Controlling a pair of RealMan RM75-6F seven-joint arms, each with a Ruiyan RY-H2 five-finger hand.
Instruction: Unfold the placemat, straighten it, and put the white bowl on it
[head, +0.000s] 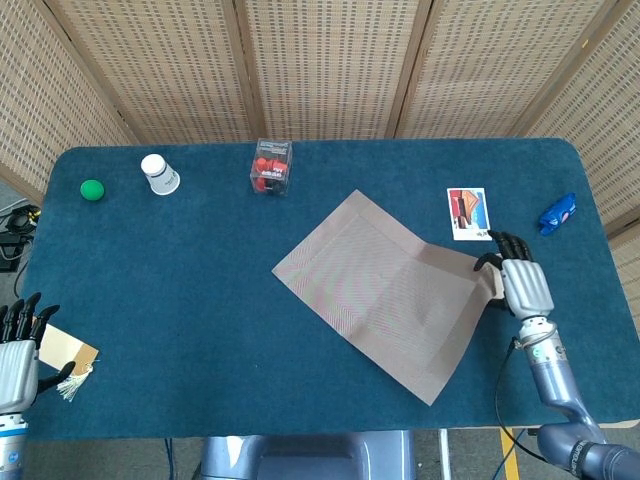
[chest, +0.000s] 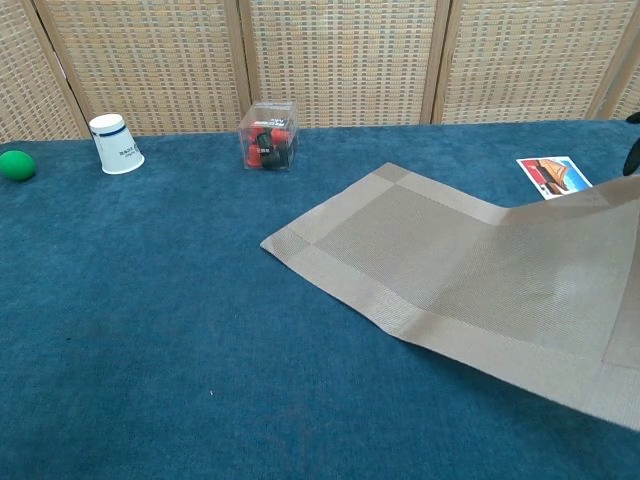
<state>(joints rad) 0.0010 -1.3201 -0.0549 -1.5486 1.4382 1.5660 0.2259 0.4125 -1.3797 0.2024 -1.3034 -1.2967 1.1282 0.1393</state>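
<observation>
The tan woven placemat (head: 385, 290) lies unfolded and skewed on the blue table (head: 200, 300). Its right edge is raised off the cloth. My right hand (head: 522, 284) grips that raised edge near the table's right side. In the chest view the placemat (chest: 470, 270) rises toward the right, and only the dark fingertips (chest: 632, 155) show at the frame's border. The white bowl is hidden, with the hand and the lifted mat over the spot where it stood. At the lower left, off the table's front corner, my left hand (head: 15, 355) holds nothing, its fingers spread.
A picture card (head: 468, 213) and a blue wrapped object (head: 557, 212) lie just beyond the right hand. At the back stand a clear box of red pieces (head: 271, 166), a white cup (head: 159, 173) and a green ball (head: 92, 189). A tan tag (head: 62, 350) lies by the left hand.
</observation>
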